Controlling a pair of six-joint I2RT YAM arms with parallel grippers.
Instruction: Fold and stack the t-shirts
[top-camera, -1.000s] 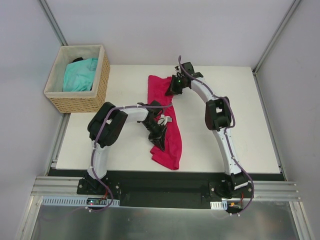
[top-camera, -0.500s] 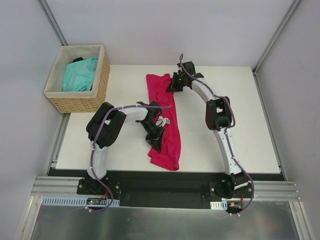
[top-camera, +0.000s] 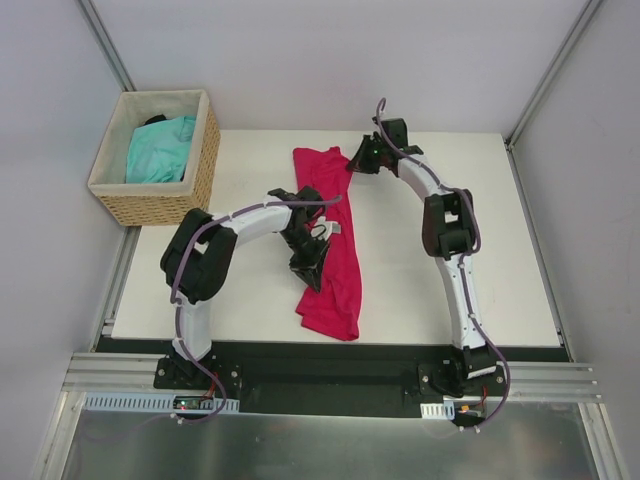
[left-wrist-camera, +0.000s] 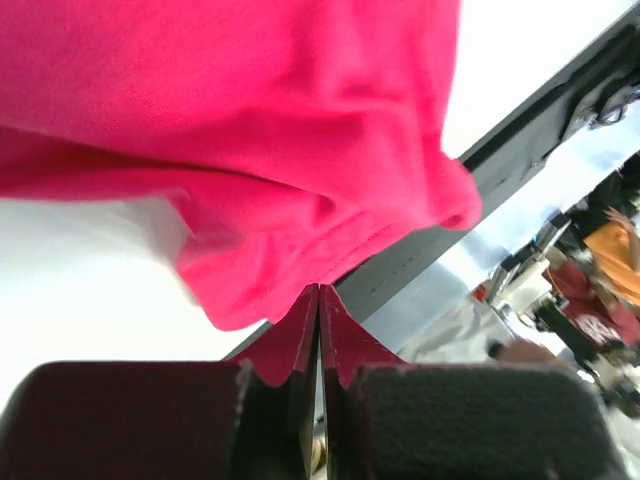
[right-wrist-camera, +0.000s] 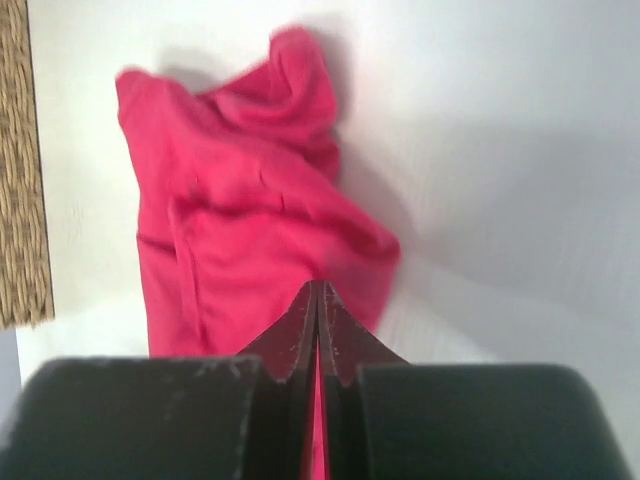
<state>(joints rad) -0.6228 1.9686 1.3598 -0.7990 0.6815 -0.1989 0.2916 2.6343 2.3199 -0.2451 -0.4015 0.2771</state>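
Judged early in task; nothing stacked. Found crimson-pink t-shirt (top-camera: 335, 250) mid-table as a long rumpled strip running far to near, not neatly folded. Held nothing above its left edge with left gripper (left-wrist-camera: 318, 298); held nothing near its far right corner with right gripper (right-wrist-camera: 318, 292). Noted turquoise t-shirt (top-camera: 160, 150) bunched inside wicker basket (top-camera: 205, 168), far left. Folding of both yet to do.

the soft crimson-pink cloth t-shirt (top-camera: 345, 270) is showing a matt, creased knit; the turquoise fabric t-shirt (top-camera: 160, 150) is looking equally matt; the tan woven wicker basket (top-camera: 150, 208) is looking rough; the white table (top-camera: 500, 230) is looking smooth and matt.
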